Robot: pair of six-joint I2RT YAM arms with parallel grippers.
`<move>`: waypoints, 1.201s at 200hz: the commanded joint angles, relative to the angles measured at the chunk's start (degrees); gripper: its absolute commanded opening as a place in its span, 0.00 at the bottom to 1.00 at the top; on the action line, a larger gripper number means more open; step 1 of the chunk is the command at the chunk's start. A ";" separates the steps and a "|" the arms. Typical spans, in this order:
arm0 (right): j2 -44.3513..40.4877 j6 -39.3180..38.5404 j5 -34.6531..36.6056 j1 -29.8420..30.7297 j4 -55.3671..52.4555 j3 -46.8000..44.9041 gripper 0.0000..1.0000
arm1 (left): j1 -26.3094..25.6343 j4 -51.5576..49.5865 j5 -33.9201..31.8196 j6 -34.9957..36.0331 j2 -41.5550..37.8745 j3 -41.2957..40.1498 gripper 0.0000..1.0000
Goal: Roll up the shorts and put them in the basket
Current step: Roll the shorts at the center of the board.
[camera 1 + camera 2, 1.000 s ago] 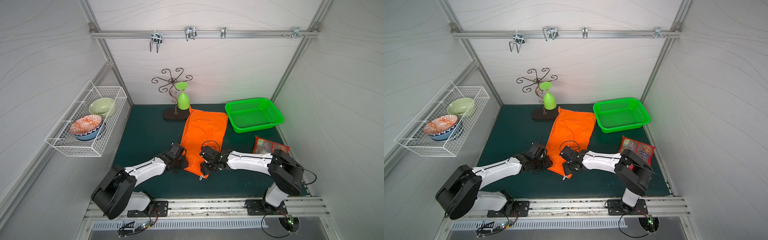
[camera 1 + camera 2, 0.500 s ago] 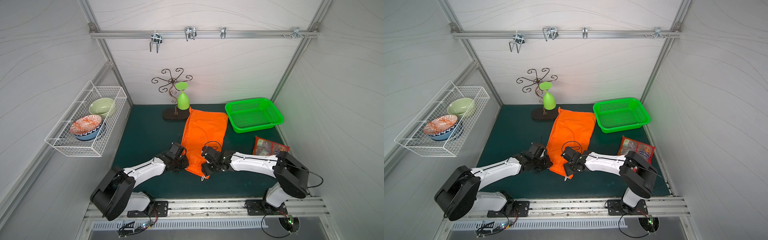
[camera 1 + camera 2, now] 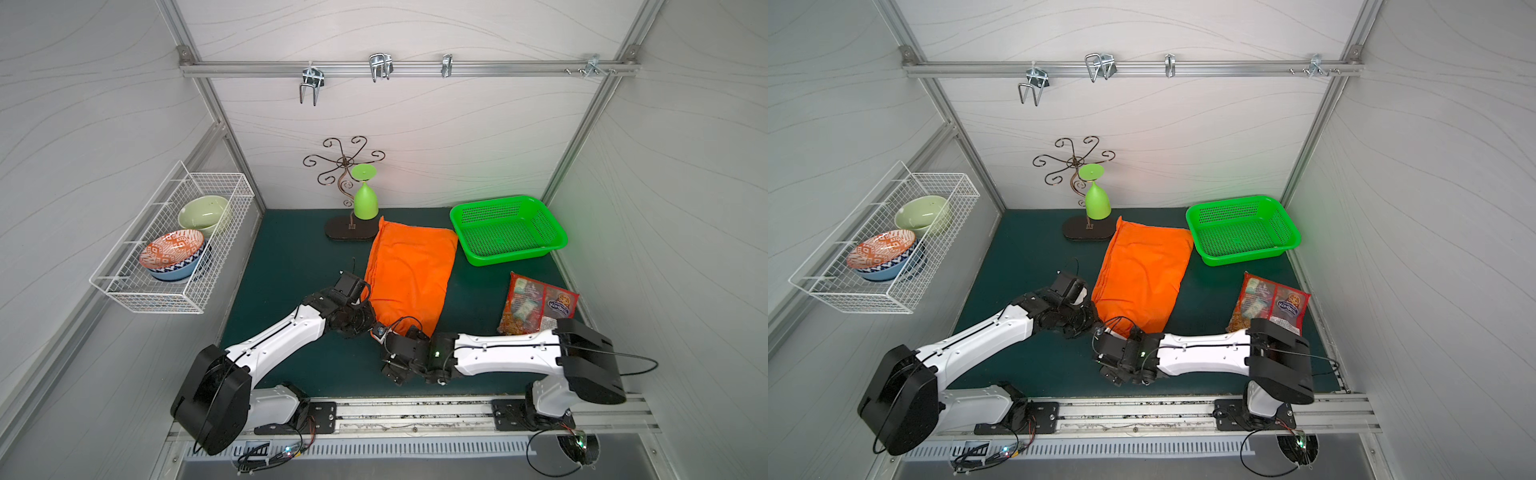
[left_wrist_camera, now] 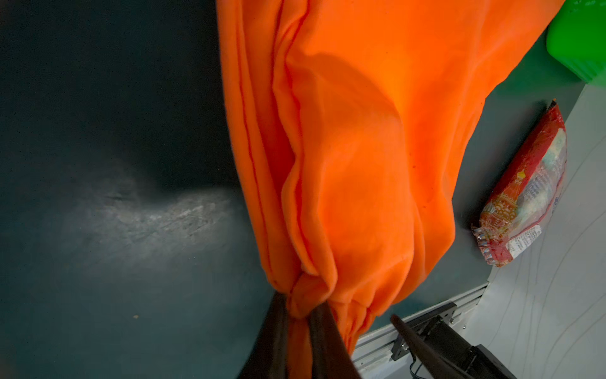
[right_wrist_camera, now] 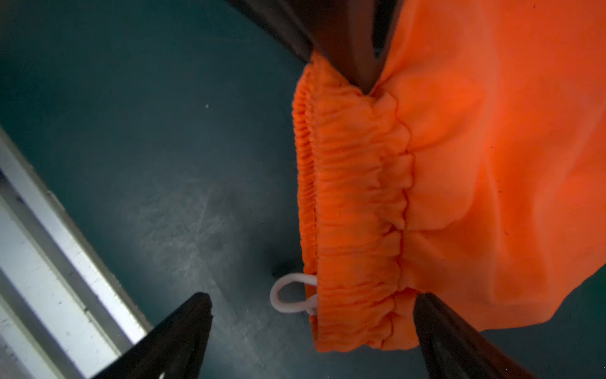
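The shorts (image 3: 409, 274) are lying on the dark green mat (image 3: 286, 266), folded lengthwise into a narrow slab, and are showing in both top views (image 3: 1142, 274). The far end is sitting just beside the base of the curly wire stand (image 3: 351, 230) and near the green basket (image 3: 515, 257). The near end, the waistband (image 5: 354, 213), is pointing toward the robot's rail.

The left gripper (image 4: 300, 306) is clamping its fingers together on one corner of the waistband end, and cloth is bunching into gathers between them (the left wrist view shows the pinch plainly). The right wrist view is showing the same dark fingers (image 5: 344, 59) biting that corner.

The right gripper (image 5: 313, 295) is standing with its fingers spread wide, gripping nothing. They are straddling the opposite corner of the waistband. One fingertip (image 5: 433, 315) is sitting right at the cloth's edge (contact unclear), and the other fingertip (image 5: 193, 315) is hovering over bare mat. A white drawstring loop (image 5: 288, 295) is poking out of the waistband between them.

Both arms are reaching in low from the rail, wrists nearly meeting at the near end of the shorts.

The snack packet (image 3: 536, 305) is lying on the right arm's side, well apart from the shorts. The wire wall basket (image 3: 145, 301) is holding a patterned bowl (image 3: 172, 253) and a pale green bowl (image 3: 203, 210). A green glass (image 3: 365, 203) is sitting upside down at the stand.
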 commanded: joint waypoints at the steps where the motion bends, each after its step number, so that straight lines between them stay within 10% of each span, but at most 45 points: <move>1: 5.41 -0.66 10.48 0.66 0.17 3.33 0.99 | 0.54 0.39 2.70 -2.19 -1.16 0.67 0.00; 72: 14.11 5.02 20.71 0.59 -1.76 5.71 0.90 | 3.89 1.32 6.04 -4.19 -3.32 -1.24 0.00; 124: 10.60 4.04 21.82 3.46 -2.87 2.76 0.41 | 5.21 0.86 6.52 -3.28 -2.74 -1.70 0.00; 178: 9.92 -2.81 16.96 4.70 -4.98 4.71 0.44 | 6.39 -1.38 4.78 -2.46 -3.72 -2.23 0.00; 199: 9.50 -3.10 17.29 4.99 -6.08 4.80 0.63 | 6.87 -1.77 5.29 -2.05 -4.13 -2.23 0.00; 220: 9.67 -2.71 19.88 5.35 -6.50 4.88 0.40 | 7.14 -2.03 5.57 -1.61 -3.98 -2.08 0.00; 240: 9.81 -2.44 22.27 6.42 -7.07 5.44 0.40 | 7.41 -1.93 6.09 -1.56 -3.44 -1.96 0.00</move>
